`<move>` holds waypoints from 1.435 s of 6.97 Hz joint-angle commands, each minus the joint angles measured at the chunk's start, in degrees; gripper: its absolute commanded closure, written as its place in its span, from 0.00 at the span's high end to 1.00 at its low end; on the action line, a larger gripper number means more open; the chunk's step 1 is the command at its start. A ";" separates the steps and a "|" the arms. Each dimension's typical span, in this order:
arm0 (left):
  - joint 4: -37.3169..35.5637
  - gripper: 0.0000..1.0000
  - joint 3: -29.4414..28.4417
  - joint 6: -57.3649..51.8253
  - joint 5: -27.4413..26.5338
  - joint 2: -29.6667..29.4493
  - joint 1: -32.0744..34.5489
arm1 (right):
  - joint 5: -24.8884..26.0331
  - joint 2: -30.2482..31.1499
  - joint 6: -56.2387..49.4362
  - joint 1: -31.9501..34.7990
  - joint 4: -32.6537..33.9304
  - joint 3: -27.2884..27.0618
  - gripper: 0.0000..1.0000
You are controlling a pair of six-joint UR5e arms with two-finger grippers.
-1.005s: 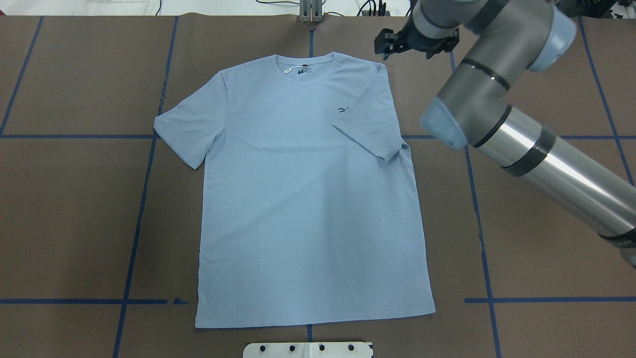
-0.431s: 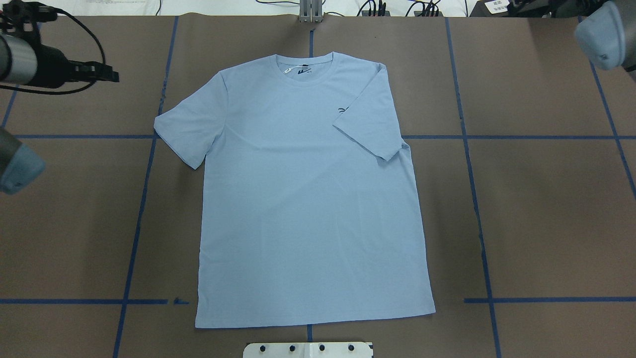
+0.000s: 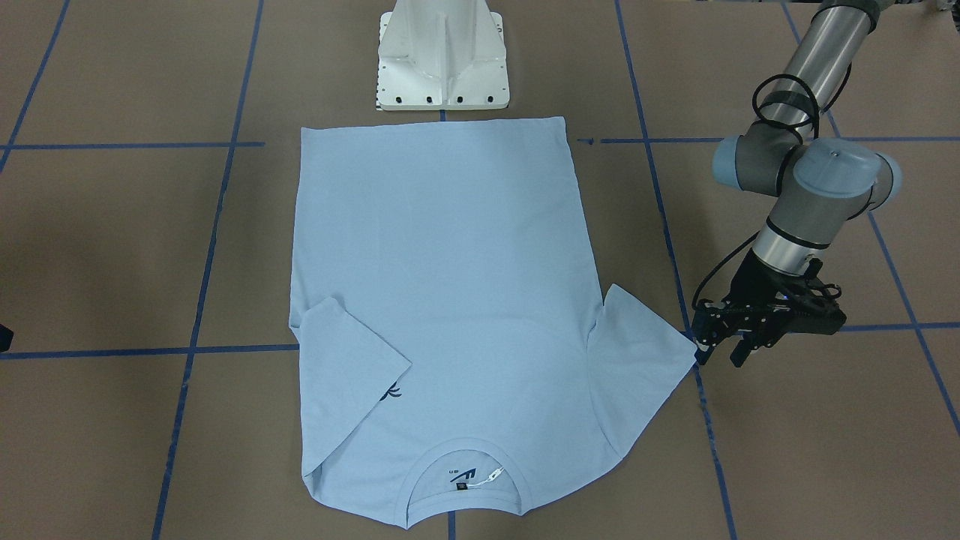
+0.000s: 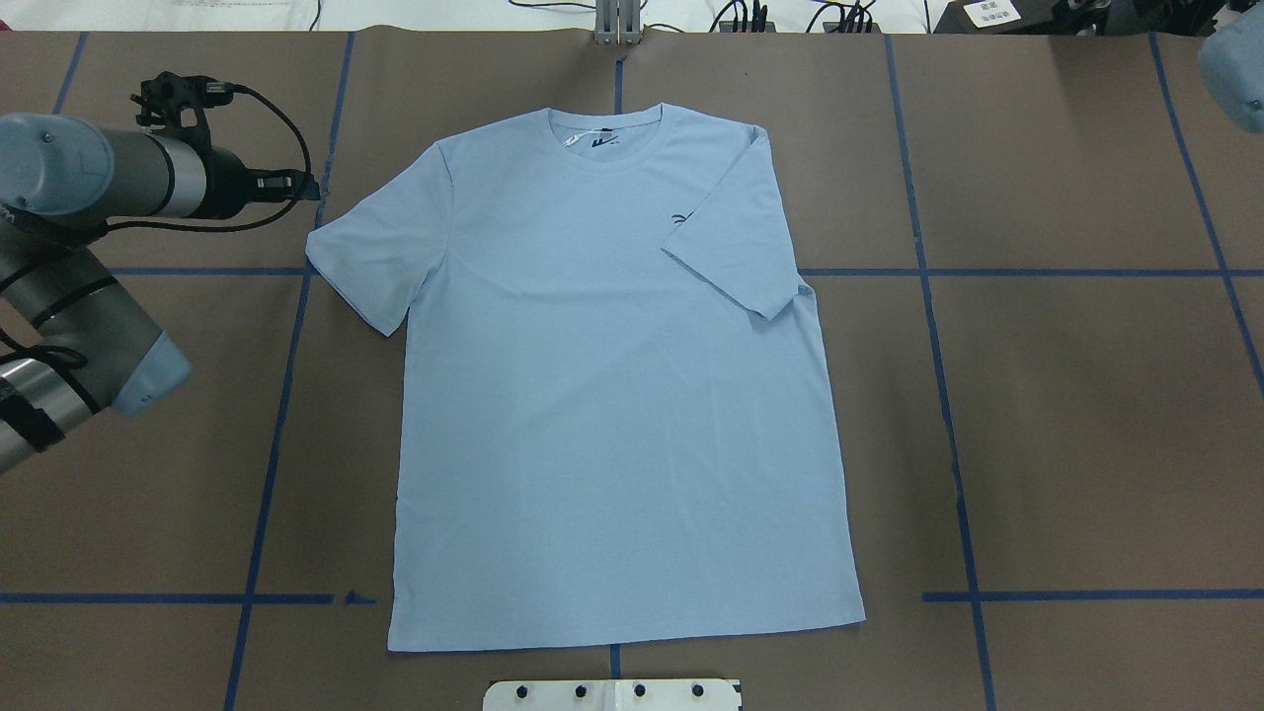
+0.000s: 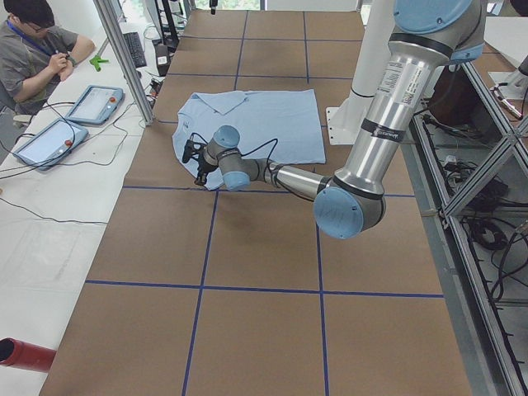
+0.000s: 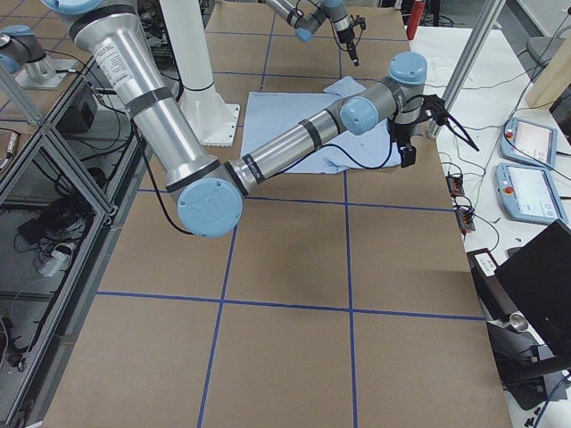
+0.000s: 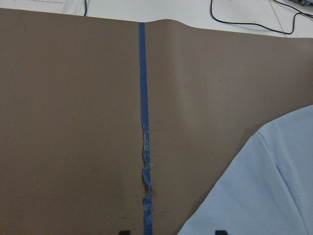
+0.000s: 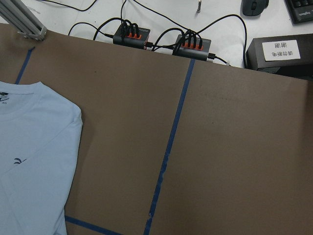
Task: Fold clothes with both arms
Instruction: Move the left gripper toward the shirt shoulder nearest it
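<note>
Just outboard of shirt's (image 4: 612,415) spread sleeve (image 4: 370,252), my L gripper (image 4: 312,185), jaws wide & empty, faces it; R gripper (image 6: 407,160) open.

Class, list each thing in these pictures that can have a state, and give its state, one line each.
T-shirt: spread flat, front up, body unfolded.
Right-side sleeve: folded in over the chest.
Left-side sleeve: spread out flat.
Left gripper: fingers open, empty, beside that sleeve's tip.
Right gripper: beside the shirt; fingers open.
</note>
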State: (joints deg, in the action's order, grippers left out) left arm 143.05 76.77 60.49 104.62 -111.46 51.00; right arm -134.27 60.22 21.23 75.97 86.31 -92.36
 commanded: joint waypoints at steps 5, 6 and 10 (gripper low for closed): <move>1.62 0.59 -3.46 0.06 -1.79 -0.42 -4.41 | 0.59 0.77 -0.13 0.05 -0.01 0.07 1.00; 1.62 0.56 -3.73 0.06 -1.79 -0.42 -4.68 | 0.50 1.03 -0.13 0.05 -0.01 -0.01 1.00; 1.36 0.00 -2.77 -0.11 -1.79 -0.51 -4.86 | 0.59 1.38 -0.04 0.05 -0.09 -0.02 1.00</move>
State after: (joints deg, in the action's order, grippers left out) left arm 144.51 73.53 60.49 102.85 -111.91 46.12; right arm -133.73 61.35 21.15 76.02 86.25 -92.34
